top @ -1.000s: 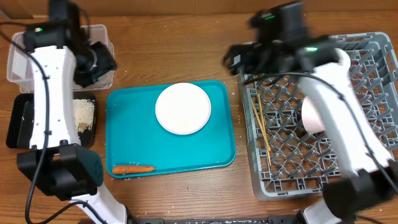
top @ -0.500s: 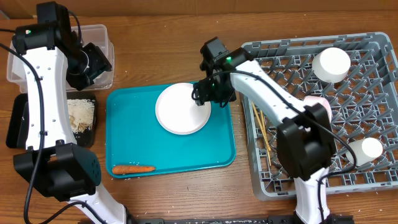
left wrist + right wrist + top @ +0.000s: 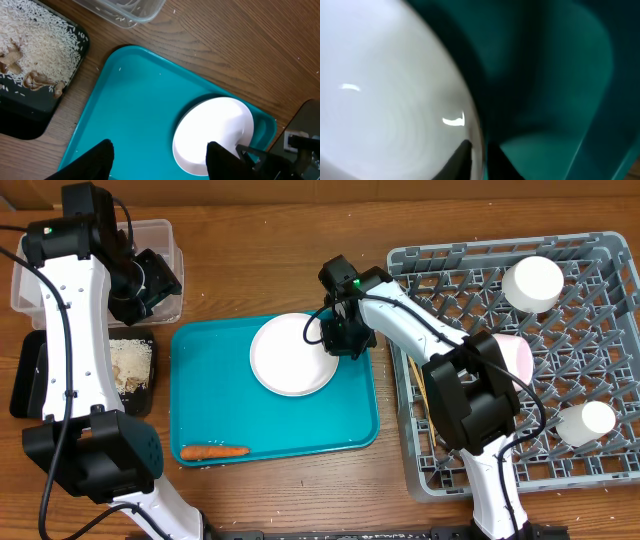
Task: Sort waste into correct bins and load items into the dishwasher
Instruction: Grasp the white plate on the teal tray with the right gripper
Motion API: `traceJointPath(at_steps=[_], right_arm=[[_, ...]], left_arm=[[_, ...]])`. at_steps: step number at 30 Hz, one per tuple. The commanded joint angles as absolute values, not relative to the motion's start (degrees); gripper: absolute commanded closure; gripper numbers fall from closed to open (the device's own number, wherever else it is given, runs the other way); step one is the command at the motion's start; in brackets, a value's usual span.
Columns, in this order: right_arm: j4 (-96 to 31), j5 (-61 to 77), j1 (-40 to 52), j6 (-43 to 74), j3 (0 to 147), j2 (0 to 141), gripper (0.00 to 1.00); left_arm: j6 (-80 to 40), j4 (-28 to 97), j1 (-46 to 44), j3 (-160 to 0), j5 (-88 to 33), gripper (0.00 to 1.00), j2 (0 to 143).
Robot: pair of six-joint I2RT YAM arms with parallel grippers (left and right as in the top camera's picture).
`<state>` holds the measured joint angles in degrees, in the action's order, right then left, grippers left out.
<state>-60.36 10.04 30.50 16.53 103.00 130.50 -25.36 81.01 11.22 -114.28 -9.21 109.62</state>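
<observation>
— Where is the plate (image 3: 293,355) now?
— It lies on the teal tray (image 3: 270,415), in the back half, toward the rack (image 3: 600,330). The right jaws are at its rim, on the side facing the rack. In the right wrist view, one dark tip stands on each side of the rim with only a narrow gap between. Whether they really press the plate, I cannot tell.
— And the left jaws?
— They hang over the front part of the tub (image 3: 160,235). They are spread wide and nothing is between them.
— Which waste do you see?
— A carrot (image 3: 213,451) lies flat near the front edge of the teal tray, well apart from the plate. The rice (image 3: 130,363) is in the black tray (image 3: 28,385), with some brown scraps (image 3: 30,80) among it. This tray sits on the counter (image 3: 290,270), just beside the teal tray and in front of the tub.
— Is anything in the rack?
— Yes. One cup (image 3: 533,283) is in the back part, and a second cup (image 3: 587,423) is near the right side, more to the front.
</observation>
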Motion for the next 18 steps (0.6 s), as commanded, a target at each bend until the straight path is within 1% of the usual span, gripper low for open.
traceJointPath(at_steps=[1, 2, 3, 8, 12, 16, 18], right_arm=[[-60.05, 9.89, 30.59, 16.8, 103.13, 130.56, 0.93], [-60.01, 9.89, 30.57, 16.78, 103.13, 130.56, 0.96], [-59.92, 9.89, 30.57, 16.8, 103.15, 130.56, 0.96], [-61.36, 9.85, 28.99, 16.51, 105.73, 129.43, 0.96], [-64.14, 9.65, 25.93, 16.05, 111.0, 125.27, 0.96], [-66.83, 5.45, 22.33, 12.71, 116.49, 118.78, 0.96], [-67.9, 0.47, 20.58, 11.7, 118.34, 115.31, 0.96]], left_arm=[[-25.67, 81.01, 10.74, -114.91, -9.45, 0.39, 109.27], [-25.67, 81.01, 10.74, -114.91, -9.43, 0.39, 109.27], [-25.45, 81.01, 10.74, -114.91, -9.43, 0.38, 109.27], [-25.28, 81.01, 10.74, -114.91, -9.43, 0.38, 109.27], [-25.28, 81.03, 10.74, -114.91, -8.45, 0.38, 109.27], [-25.26, 81.06, 10.74, -114.91, -8.36, 0.38, 109.27], [-25.28, 81.01, 10.81, -114.91, -8.38, 0.38, 109.3]])
